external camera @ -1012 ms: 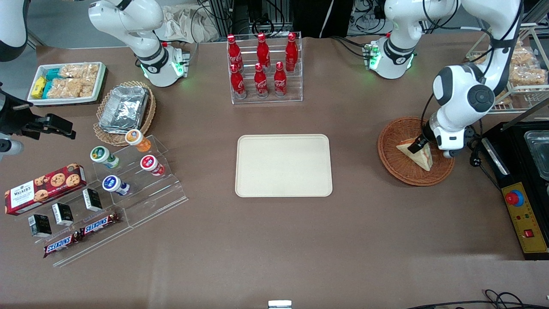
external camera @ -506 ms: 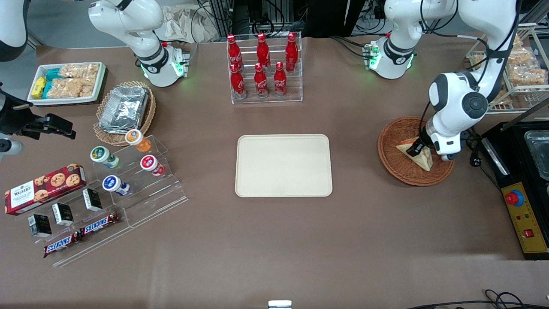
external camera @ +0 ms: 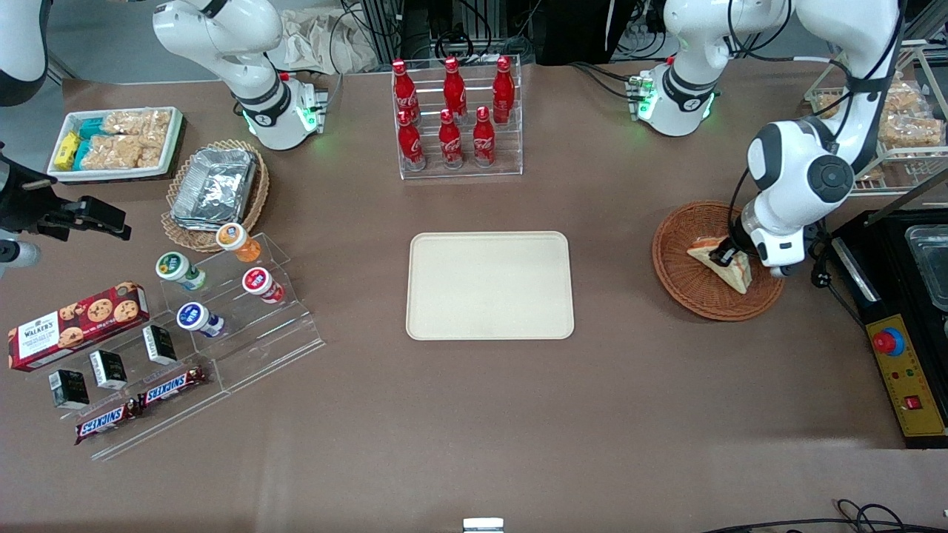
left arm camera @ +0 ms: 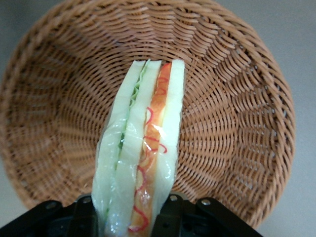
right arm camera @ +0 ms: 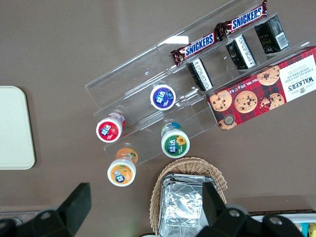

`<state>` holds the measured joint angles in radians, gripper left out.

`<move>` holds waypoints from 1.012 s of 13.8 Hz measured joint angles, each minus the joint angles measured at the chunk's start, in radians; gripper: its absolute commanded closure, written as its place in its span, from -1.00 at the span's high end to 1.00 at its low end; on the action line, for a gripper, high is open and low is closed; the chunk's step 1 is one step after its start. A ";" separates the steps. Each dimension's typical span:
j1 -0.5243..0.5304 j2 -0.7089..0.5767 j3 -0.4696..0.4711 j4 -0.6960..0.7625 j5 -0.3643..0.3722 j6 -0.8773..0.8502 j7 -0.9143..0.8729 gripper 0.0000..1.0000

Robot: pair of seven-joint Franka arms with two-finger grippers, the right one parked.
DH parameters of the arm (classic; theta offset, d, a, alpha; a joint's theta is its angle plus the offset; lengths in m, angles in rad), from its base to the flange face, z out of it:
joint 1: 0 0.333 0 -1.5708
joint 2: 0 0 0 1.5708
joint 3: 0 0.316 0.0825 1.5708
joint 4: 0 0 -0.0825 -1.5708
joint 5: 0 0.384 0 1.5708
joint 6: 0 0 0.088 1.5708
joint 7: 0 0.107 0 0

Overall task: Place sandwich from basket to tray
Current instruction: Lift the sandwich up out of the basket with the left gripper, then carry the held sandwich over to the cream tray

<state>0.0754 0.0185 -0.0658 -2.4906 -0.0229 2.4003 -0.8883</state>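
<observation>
Toward the working arm's end of the desk (external camera: 637, 414), we see the tool (external camera: 722, 255) down inside the reddish-brown wicker basket (external camera: 678, 285), closed on the sandwich (external camera: 729, 272). We note that the sandwich is a pale wedge, tilted, with its point aimed at the basket rim nearest the front camera. We find the cream tray (external camera: 489, 286) flat at the middle of the desk, well apart from the basket and with nothing on it. Farther from the camera than the tray, we see a clear rack of red bottles (external camera: 453, 111).

From the left wrist camera, we see the sandwich (left arm camera: 140, 158) standing on edge between the two dark fingers (left arm camera: 168, 215), which press its wrapped sides. We read its layers as white bread, green filling and red-orange filling. The woven basket (left arm camera: 237, 98) surrounds it.

From the right wrist camera, we see one end of the tray (right arm camera: 15, 128), an acrylic stand with round tubs (right arm camera: 163, 97), and two Snickers bars (right arm camera: 219, 32).
</observation>
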 measured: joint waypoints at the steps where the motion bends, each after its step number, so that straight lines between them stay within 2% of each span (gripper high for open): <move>1: 0.000 -0.020 0.000 0.019 0.001 -0.049 0.007 -0.32; 6: 0.000 -0.097 -0.001 0.165 0.001 -0.324 0.152 -0.32; 10: -0.004 -0.109 -0.009 0.396 0.001 -0.589 0.256 -0.32; 14: -0.006 -0.110 -0.037 0.554 0.001 -0.724 0.466 -0.32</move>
<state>0.0691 -0.0916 -0.1023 -1.9367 -0.0215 1.6762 -0.4221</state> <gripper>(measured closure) 0.656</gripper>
